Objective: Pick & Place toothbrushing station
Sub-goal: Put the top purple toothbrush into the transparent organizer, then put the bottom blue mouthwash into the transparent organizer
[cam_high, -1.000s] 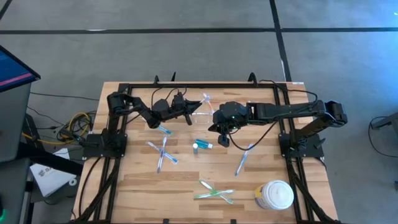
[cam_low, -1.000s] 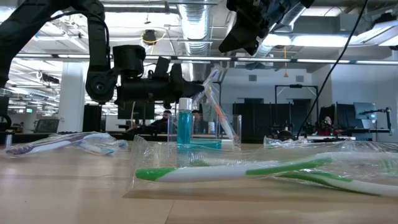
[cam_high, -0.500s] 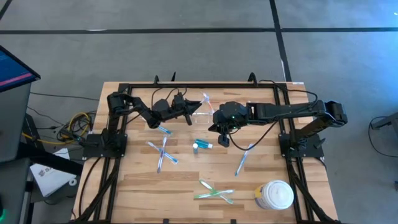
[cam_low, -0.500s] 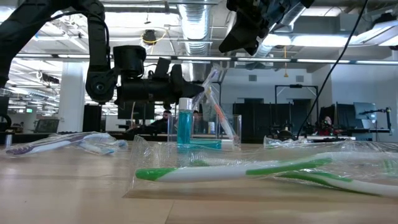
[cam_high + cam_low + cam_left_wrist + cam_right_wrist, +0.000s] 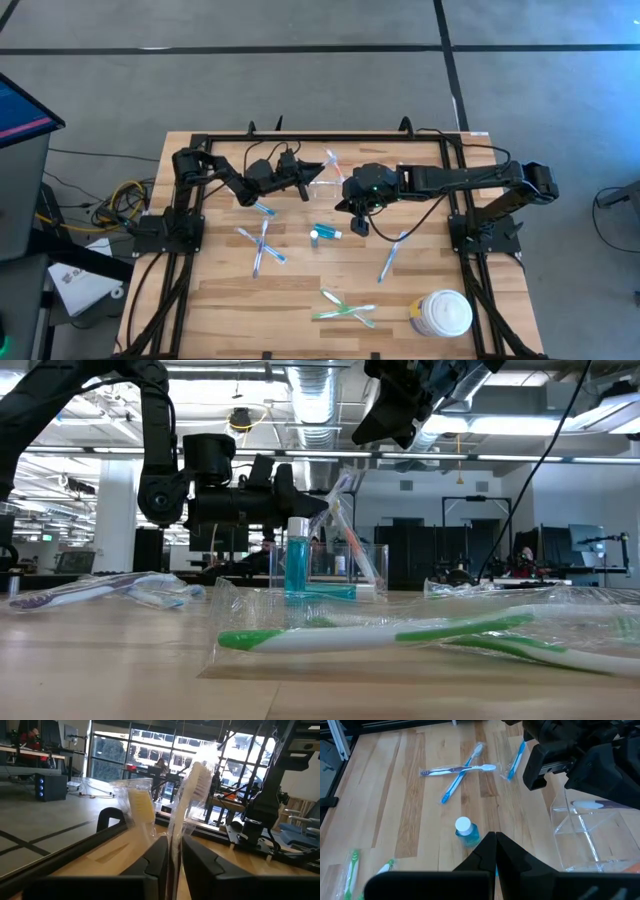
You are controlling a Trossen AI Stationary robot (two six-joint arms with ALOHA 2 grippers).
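- Nearest the front edge of the surface [image 5: 230, 300]: 2 green toothbrushes [image 5: 345, 310] lie crossed in clear wrap; white lidded jar [image 5: 441, 314] sits just right of them.
- Mid-surface: teal tube [image 5: 323, 234] lies on its side; 1 purple and 1 blue toothbrush [image 5: 262, 245] lie crossed to its left, 1 blue toothbrush [image 5: 391, 256] to its right.
- Right gripper [image 5: 358, 226] hangs above the surface just right of the tube, fingers closed, empty.
- Farther back: left gripper [image 5: 171, 852] sits at the clear holder [image 5: 325, 175], fingers slightly parted around a wrapped whitish toothbrush [image 5: 192, 785] standing in the holder.
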